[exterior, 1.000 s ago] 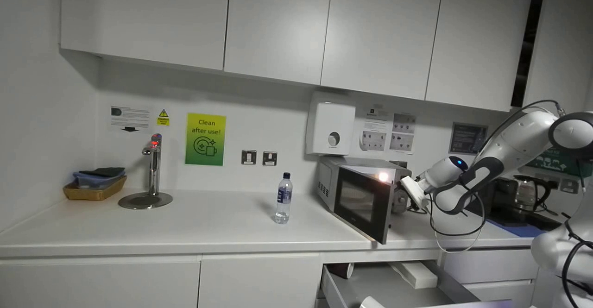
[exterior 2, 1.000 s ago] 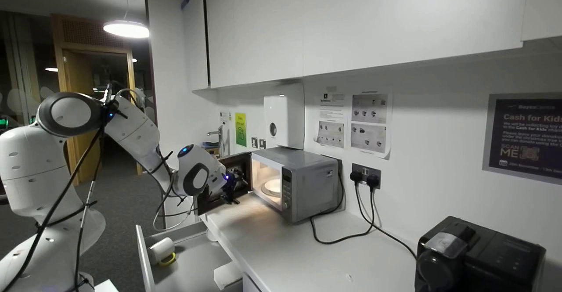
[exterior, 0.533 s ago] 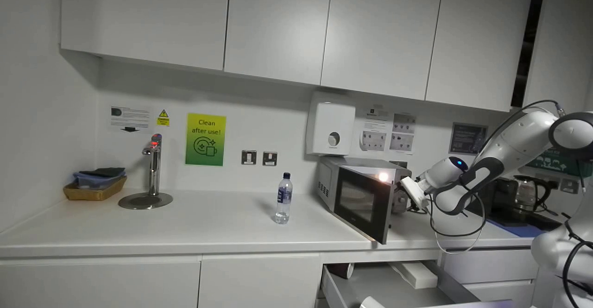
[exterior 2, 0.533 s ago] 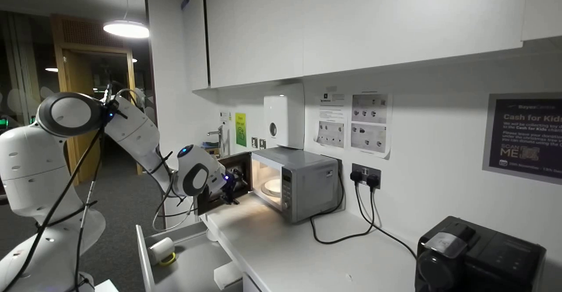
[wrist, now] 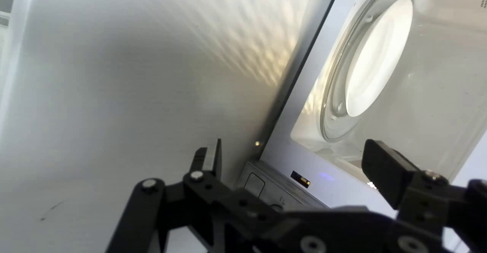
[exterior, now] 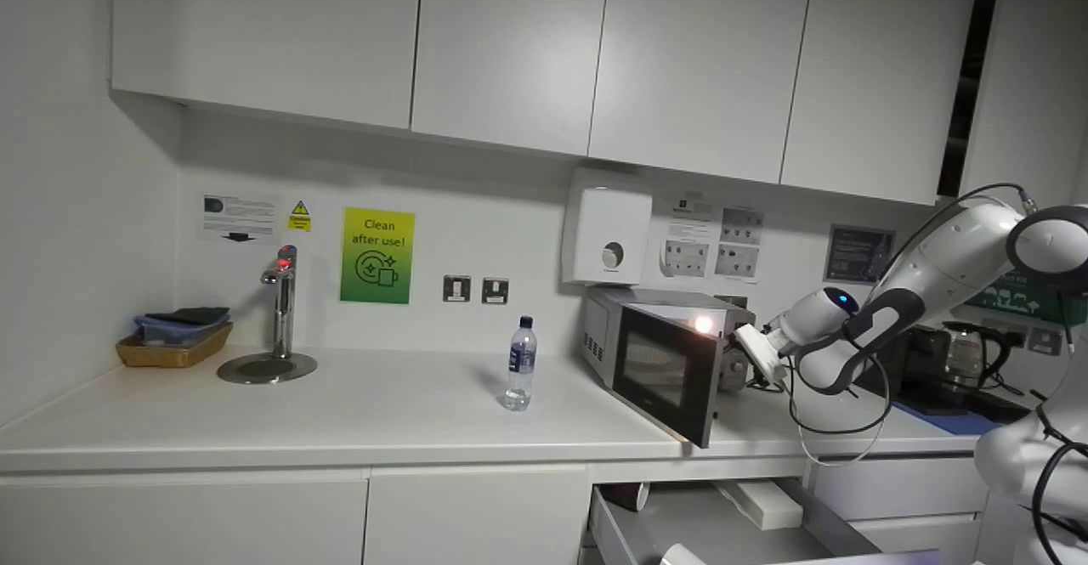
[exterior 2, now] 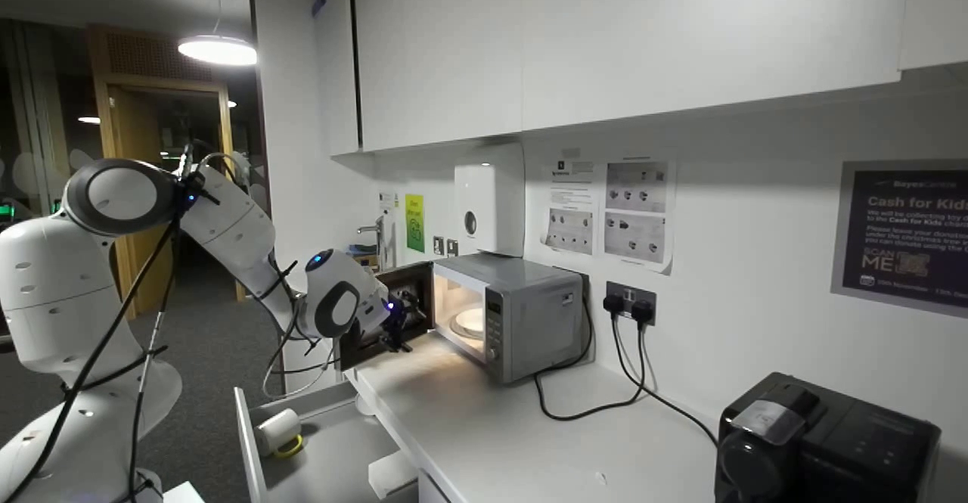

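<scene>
1. We see the microwave (exterior 2: 537,329) right of centre in an exterior view: a boxy grey metal shell with crisp edges and a warmly lit, smooth-walled cavity.
2. Its open door (exterior: 659,374) is a flat rectangular panel, its dark, glossy face catching a bright spot of light.
3. At the upper right of the wrist view we find a round, smooth white dish (wrist: 380,55) on a clear glass turntable (wrist: 339,126).
4. The counter (wrist: 114,108) fills the left of that view, pale and satiny, with rippled light near the top.
5. In an exterior view the microwave faces lower left; its long axis follows the front, from upper left down to the control panel (exterior 2: 494,329), and the door juts toward lower left.
6. The gripper (wrist: 296,158) has black, angular fingers (wrist: 384,171), spread wide low in the wrist view. It stands before the door's inner face; we cannot tell whether they touch.
</scene>
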Controlling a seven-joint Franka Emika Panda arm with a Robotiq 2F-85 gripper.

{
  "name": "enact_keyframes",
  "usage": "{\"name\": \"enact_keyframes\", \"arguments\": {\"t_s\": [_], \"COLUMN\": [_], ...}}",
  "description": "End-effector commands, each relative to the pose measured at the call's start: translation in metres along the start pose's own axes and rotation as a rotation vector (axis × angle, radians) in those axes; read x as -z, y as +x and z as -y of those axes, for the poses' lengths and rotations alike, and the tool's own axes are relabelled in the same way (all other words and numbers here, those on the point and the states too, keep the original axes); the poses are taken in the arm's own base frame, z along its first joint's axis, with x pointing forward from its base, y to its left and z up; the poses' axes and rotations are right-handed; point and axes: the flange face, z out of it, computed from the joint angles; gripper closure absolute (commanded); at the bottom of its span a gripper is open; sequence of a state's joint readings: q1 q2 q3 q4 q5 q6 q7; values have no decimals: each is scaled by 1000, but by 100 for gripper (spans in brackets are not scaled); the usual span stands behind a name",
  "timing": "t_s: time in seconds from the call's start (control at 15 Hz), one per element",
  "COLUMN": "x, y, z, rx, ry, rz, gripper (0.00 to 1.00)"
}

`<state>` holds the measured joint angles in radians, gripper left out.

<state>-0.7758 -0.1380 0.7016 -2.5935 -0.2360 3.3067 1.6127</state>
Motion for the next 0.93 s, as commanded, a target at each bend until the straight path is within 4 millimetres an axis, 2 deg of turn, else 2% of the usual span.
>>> {"name": "enact_keyframes", "arguments": {"t_s": [0.0, 0.53, 0.87], "x": [0, -1, -15], "y": [0, -1, -10], "z": [0, -1, 0], "rx": [0, 7, 14], "ry": [0, -1, 85], "rz": [0, 4, 81], "gripper": [0, 0, 0]}}
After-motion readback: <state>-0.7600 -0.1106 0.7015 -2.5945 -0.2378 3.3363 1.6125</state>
